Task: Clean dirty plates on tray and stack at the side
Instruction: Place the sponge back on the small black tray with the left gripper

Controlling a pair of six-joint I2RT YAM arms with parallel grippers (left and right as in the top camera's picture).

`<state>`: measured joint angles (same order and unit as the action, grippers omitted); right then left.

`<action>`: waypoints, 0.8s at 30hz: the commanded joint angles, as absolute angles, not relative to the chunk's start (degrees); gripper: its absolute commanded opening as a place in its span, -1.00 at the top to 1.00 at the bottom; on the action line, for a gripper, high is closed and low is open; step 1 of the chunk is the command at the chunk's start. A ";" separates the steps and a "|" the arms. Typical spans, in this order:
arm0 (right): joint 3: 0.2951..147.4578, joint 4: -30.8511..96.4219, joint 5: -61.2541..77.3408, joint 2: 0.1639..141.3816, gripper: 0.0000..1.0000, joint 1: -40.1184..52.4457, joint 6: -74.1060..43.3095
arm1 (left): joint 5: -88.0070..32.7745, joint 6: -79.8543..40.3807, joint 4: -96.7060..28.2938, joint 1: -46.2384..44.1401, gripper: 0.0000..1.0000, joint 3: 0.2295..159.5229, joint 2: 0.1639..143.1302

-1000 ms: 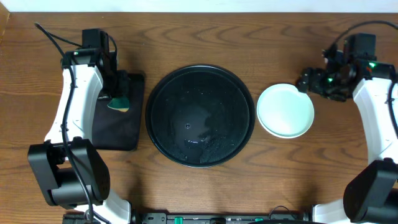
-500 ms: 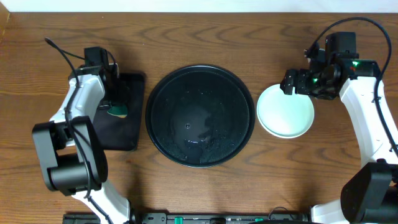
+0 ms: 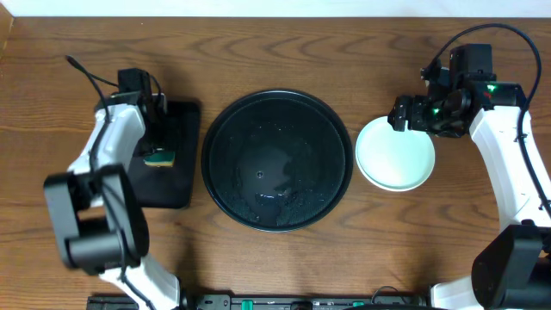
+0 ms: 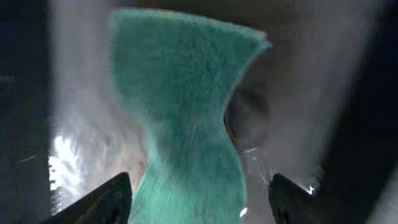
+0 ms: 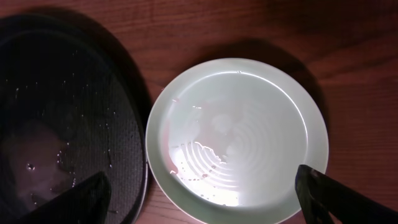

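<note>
A pale mint plate (image 3: pixel 395 153) lies on the wood to the right of the round black tray (image 3: pixel 276 160). In the right wrist view the plate (image 5: pixel 236 137) is wet, with a few small red specks near its lower left. My right gripper (image 3: pixel 405 114) hangs open over the plate's far edge, nothing between its fingers (image 5: pixel 202 177). My left gripper (image 3: pixel 153 131) is over the small rectangular tray (image 3: pixel 172 185). It stands open (image 4: pixel 199 186) around a green sponge (image 4: pixel 186 124). The sponge (image 3: pixel 160 158) lies on that tray.
The round tray (image 5: pixel 62 124) holds only water droplets. Bare wooden table surrounds both trays. The arm bases stand at the front left and front right corners.
My left gripper's jaws have opened and let go of the green sponge, which now rests slightly nearer on the rectangular tray. The right gripper first shifted left over the plate, then held still.
</note>
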<state>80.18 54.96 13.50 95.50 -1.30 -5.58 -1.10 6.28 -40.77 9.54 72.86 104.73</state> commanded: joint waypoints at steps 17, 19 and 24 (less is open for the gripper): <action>90.80 55.22 13.80 78.02 -0.98 -0.64 -5.69 | -0.47 6.39 -46.24 9.58 -0.47 76.20 73.14; 90.80 55.35 14.00 74.39 -0.98 -0.64 -5.72 | -0.47 6.39 -46.24 9.58 -0.48 76.20 73.08; 90.80 55.35 13.98 66.54 -0.99 -0.64 -5.69 | -0.47 6.39 -46.24 9.58 -0.48 76.20 73.19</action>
<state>90.08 55.18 13.56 69.23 -1.30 -5.43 -1.10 6.26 -46.11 9.54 75.37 73.34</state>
